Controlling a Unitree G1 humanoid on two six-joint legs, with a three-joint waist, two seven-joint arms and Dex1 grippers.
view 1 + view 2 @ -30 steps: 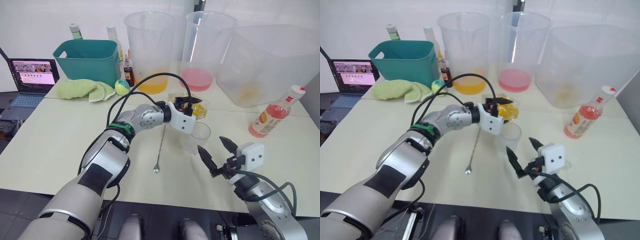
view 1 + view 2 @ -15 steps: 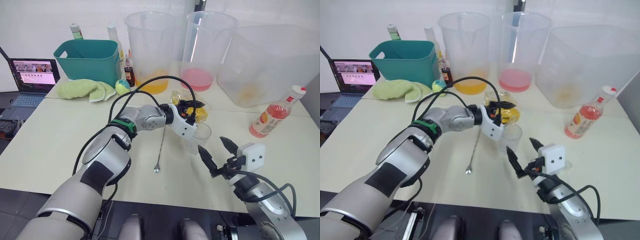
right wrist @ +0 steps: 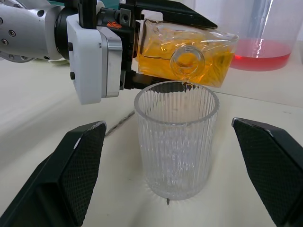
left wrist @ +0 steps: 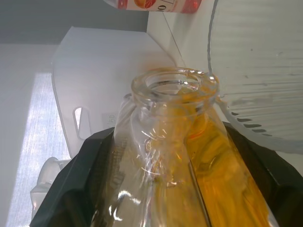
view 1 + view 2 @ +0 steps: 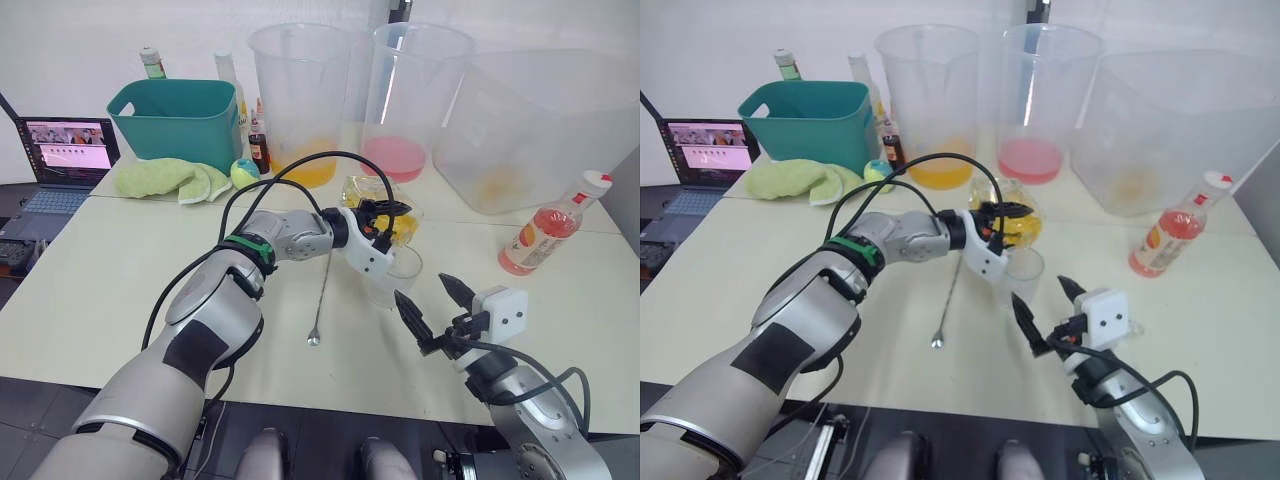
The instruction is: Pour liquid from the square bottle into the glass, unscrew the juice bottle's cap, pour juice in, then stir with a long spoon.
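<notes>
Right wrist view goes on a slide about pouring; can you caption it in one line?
Left gripper tips the square bottle of yellow liquid over the ribbed glass, right fingers open around it.

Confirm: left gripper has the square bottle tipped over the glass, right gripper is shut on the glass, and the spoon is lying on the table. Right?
Not quite. The right gripper is open: in the right wrist view its fingers stand apart on either side of the glass without touching it. The rest holds: the left gripper has the square bottle tipped over the glass, and the long spoon lies on the table.
</notes>
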